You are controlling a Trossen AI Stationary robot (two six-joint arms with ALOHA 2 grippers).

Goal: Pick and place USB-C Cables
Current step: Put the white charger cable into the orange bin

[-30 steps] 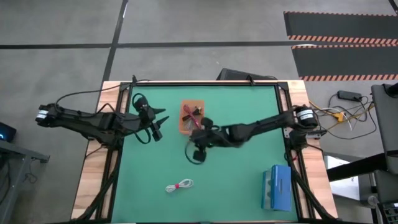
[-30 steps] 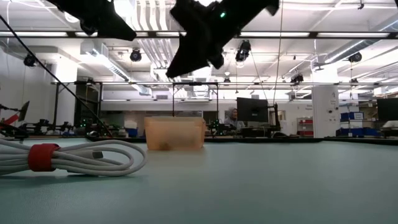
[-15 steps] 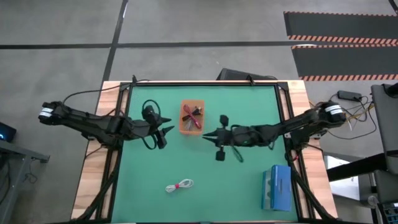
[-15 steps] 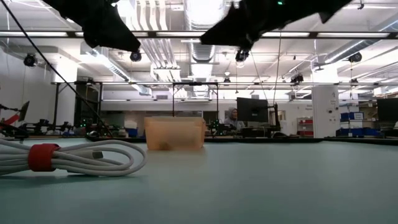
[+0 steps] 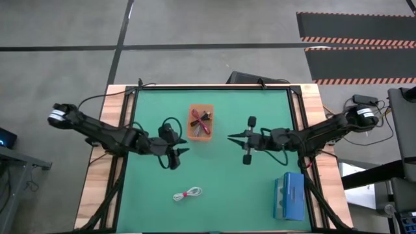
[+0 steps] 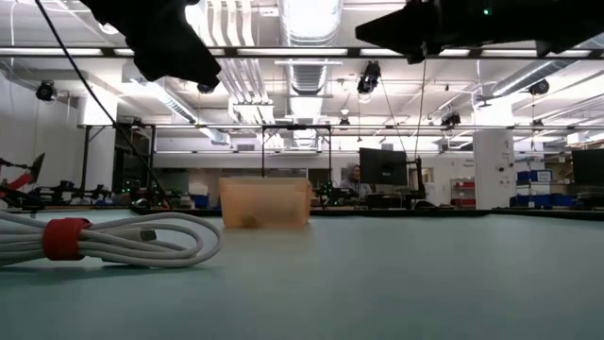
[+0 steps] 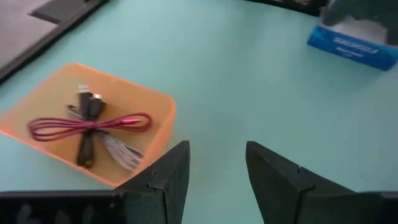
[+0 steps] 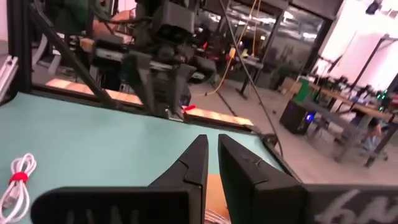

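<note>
Left gripper [image 5: 184, 151] hung spread, empty, beside bin [image 5: 201, 121]; right gripper [image 5: 230, 137] nearly closed, empty, right of bin; red cable [image 7: 90, 122] in bin; white cable [image 5: 188, 194] on mat [image 5: 260, 107]

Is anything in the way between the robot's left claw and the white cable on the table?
Nothing visible is. The left gripper hovers with open jaws above bare green table, and the white cable lies alone in front of it. The orange bin sits off behind.
</note>
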